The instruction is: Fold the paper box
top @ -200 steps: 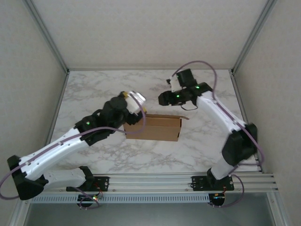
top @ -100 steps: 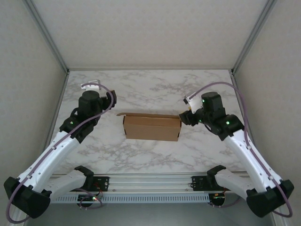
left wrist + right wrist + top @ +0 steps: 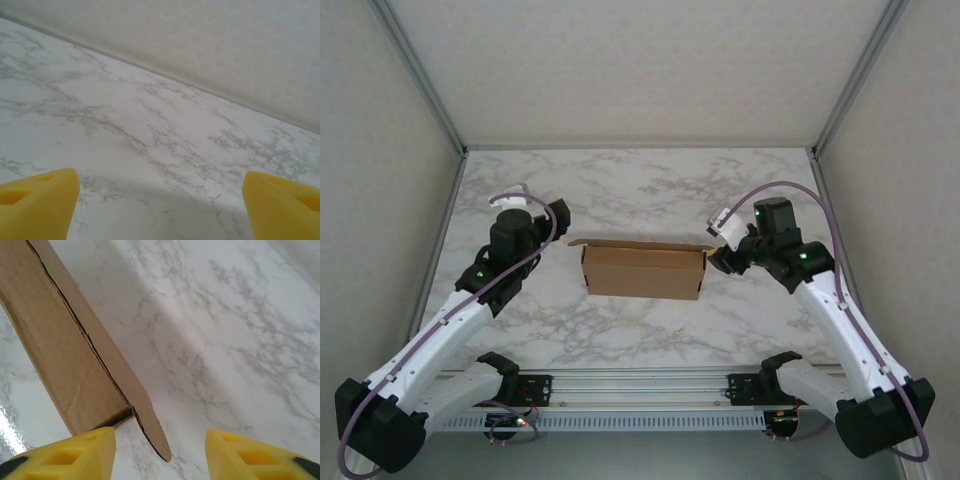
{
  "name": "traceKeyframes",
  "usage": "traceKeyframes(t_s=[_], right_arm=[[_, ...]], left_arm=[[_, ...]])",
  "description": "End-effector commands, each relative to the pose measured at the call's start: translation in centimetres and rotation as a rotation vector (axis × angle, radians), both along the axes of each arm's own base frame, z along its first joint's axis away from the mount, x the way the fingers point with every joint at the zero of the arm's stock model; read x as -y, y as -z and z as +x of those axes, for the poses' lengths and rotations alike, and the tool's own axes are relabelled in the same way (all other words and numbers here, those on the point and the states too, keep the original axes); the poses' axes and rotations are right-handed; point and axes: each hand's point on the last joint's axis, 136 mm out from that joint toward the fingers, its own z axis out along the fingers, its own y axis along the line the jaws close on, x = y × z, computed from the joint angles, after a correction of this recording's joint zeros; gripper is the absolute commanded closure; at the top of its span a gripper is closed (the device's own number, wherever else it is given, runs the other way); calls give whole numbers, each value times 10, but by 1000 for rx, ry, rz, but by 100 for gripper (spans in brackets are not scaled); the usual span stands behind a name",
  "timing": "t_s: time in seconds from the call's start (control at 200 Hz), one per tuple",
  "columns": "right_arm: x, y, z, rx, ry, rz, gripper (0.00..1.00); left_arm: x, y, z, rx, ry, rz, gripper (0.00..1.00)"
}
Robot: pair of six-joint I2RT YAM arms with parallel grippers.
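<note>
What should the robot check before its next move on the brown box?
1. Left gripper open and empty: ok.
2. Right gripper open and empty: ok.
3. Paper box resting on the table: ok.
4. Right gripper close to the box's end flap: ok, the flap tip pokes toward it.
5. Left gripper aimed at the box: not ok, it faces the table and the wall.
6. Lid fully tucked in: cannot tell.
</note>
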Motion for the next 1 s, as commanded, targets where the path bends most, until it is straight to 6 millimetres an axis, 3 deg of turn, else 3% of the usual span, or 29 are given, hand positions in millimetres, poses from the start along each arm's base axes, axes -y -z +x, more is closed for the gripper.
traceKeyframes(t_s=[0.0, 0.115, 0.491, 0.626, 0.751, 0.991], right_arm=[[-7, 9, -3, -47, -54, 5, 50], [-5, 17, 3, -60, -40, -23, 54], [-6, 19, 3, -117, -36, -26, 84], [-11, 13, 2, -135, -31, 8, 94], [-17, 10, -1, -162, -31, 39, 99], [-20, 9, 4, -224, 80, 99, 100]], left_arm=[[0, -13, -2, 64, 7, -57, 15], [2, -10, -1, 59, 12, -56, 15], [26, 24, 5, -45, 92, -172, 16], [26, 52, 5, -122, 78, -268, 18], [31, 71, 4, -173, 112, -369, 23], [36, 66, 0, -154, 142, -434, 27]])
